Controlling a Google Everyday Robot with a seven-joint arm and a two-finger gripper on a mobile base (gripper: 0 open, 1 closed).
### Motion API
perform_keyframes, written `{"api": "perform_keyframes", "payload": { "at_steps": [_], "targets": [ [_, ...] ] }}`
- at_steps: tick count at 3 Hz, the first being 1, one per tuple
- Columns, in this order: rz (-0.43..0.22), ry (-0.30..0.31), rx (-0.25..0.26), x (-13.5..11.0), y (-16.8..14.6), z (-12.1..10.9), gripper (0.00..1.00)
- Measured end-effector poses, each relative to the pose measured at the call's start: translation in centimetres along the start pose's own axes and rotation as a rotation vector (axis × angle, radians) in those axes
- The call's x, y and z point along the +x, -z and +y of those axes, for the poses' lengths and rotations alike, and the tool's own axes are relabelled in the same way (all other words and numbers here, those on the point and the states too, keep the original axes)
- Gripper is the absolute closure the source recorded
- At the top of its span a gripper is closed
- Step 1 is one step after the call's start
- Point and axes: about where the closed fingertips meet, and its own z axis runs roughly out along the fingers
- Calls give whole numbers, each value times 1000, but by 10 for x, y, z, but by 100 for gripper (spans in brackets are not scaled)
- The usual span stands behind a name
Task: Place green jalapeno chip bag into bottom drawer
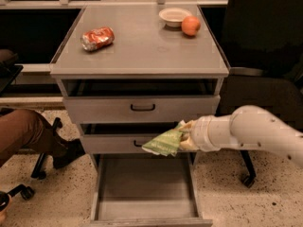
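The green jalapeno chip bag is a crumpled shiny green bag held in the air in front of the middle drawer, above the back of the open bottom drawer. My gripper is shut on the bag's right end, at the tip of the white arm that comes in from the right. The bottom drawer is pulled out, its wide grey floor bare.
On the cabinet top lie a crushed red-orange can, a white bowl and an orange. Two upper drawers with black handles are nearly shut. A person's leg and shoe and chair wheels are at left; a black chair stands at right.
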Motion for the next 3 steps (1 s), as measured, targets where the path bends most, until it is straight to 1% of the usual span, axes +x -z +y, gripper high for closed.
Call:
{"api": "perform_keyframes", "payload": {
  "at_steps": [1,2,3],
  "targets": [
    [-23,-106,-69,54,-76,44,100],
    [-23,-106,-69,54,-76,44,100],
    [-51,-133,-84,67,-98,47,100]
  ]
}}
